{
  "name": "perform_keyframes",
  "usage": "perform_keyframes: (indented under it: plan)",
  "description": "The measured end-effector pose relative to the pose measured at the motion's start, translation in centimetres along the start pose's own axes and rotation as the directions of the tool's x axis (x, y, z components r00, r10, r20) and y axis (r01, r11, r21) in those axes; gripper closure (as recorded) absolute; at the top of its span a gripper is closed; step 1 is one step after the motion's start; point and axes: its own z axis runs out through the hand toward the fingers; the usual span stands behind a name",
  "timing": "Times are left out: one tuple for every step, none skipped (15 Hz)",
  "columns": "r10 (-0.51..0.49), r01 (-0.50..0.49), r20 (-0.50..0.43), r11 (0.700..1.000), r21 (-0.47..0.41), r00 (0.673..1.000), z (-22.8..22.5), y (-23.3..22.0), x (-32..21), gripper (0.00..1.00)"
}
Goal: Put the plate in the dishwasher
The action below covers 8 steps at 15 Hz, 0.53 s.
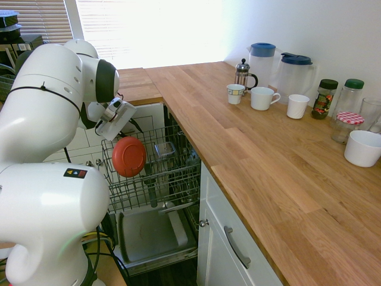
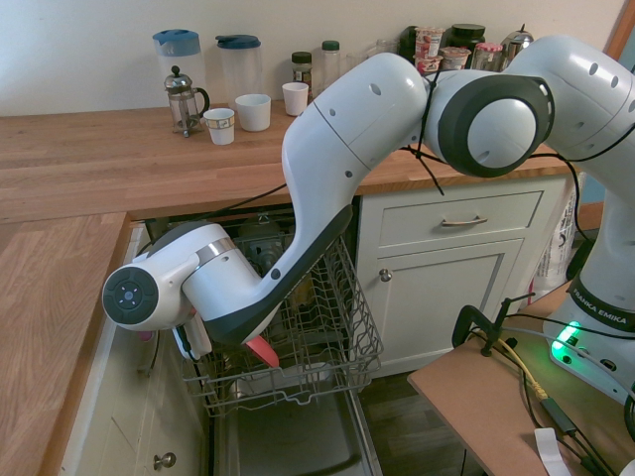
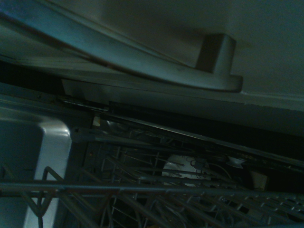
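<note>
You have one plate point(image 1: 128, 157) and one dishwasher point(image 1: 152, 235), its wire rack point(image 1: 178, 179) pulled out. On the counter you have two blue-lidded pitchers point(image 1: 260, 62), one French press point(image 1: 242, 76), one patterned cup point(image 1: 234, 94), one white mug point(image 1: 262, 98), one plain white cup point(image 1: 297, 106) and one white bowl point(image 1: 363, 148). The counter point(image 1: 238, 155) is wood-toned, in a kitchen with white cabinets point(image 1: 223, 238) and window blinds point(image 1: 36, 21). Your plate is coral-red, round and steeply tilted — it shows at the rack, just below the gripper point(image 1: 119, 134). You cannot tell whether the claw is spread, pressed together or pinching the plate — the pictures don't settle it.
</note>
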Motion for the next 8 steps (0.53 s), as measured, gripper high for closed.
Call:
perform_keyframes:
  plan:
    - [0.006,-0.007,0.003,1.0,0.014,1.0,-0.5,0.0,0.0,0.0]
    - [0.013,-0.013,0.002,1.0,0.026,1.0,-1.1,0.1,0.2,0.0]
    - [0.02,-0.02,0.004,0.999,0.037,1.0,-1.8,0.3,0.2,0.0]
    - [0.028,-0.029,0.007,0.998,0.049,1.0,-2.7,0.4,0.2,0.0]
    - [0.038,-0.039,0.007,0.998,0.055,0.999,-3.9,0.7,0.1,0.0]
    - [0.047,-0.047,0.012,0.997,0.058,0.999,-5.1,1.1,0.0,0.0]
    - [0.058,-0.059,0.022,0.997,0.058,0.998,-6.4,1.5,0.0,0.0]
    - [0.071,-0.073,0.037,0.996,0.056,0.997,-7.5,2.0,-0.1,0.0]
